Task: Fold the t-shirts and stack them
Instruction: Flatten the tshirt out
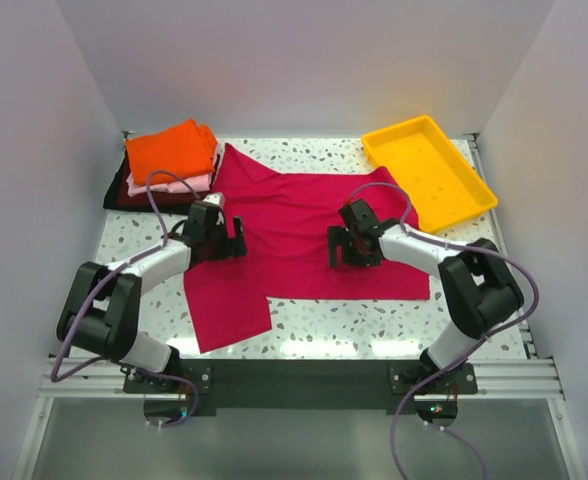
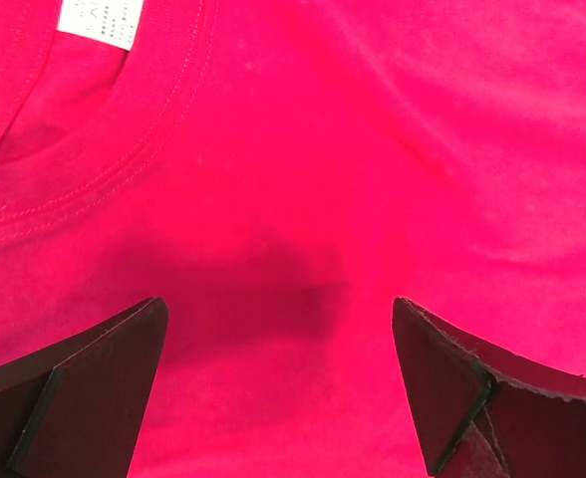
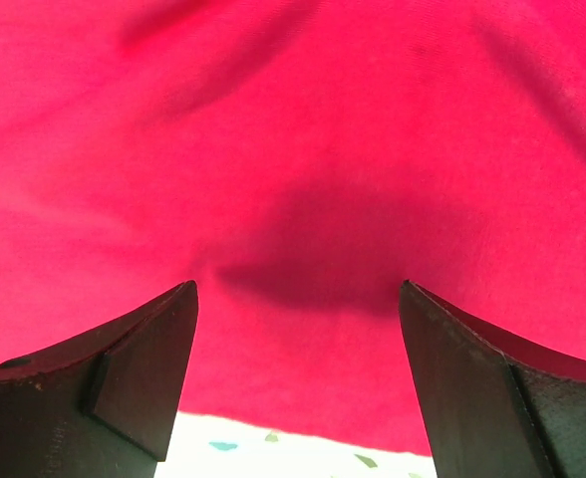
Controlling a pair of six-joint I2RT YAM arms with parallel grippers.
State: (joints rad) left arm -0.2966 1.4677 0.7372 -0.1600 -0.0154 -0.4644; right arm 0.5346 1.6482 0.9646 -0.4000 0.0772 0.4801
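Observation:
A crimson-magenta t-shirt [image 1: 304,225] lies spread flat across the middle of the table, one sleeve reaching toward the front left. My left gripper [image 1: 221,237] stands open over its left part, just below the collar; the white neck label [image 2: 96,20] shows at the upper left of the left wrist view, and cloth [image 2: 373,149] fills the space between the fingers [image 2: 94,378]. My right gripper [image 1: 346,246] is open over the shirt's right part near a cloth edge [image 3: 293,423]. Neither holds anything. Folded orange [image 1: 169,148], pale pink [image 1: 179,185] and dark maroon [image 1: 124,195] t-shirts are stacked at the back left.
A yellow plastic tray [image 1: 429,172] sits at the back right, beside the shirt's bottom hem. Speckled white tabletop [image 1: 354,320] shows in front of the shirt and under its edge [image 3: 273,453]. White walls enclose the table on three sides.

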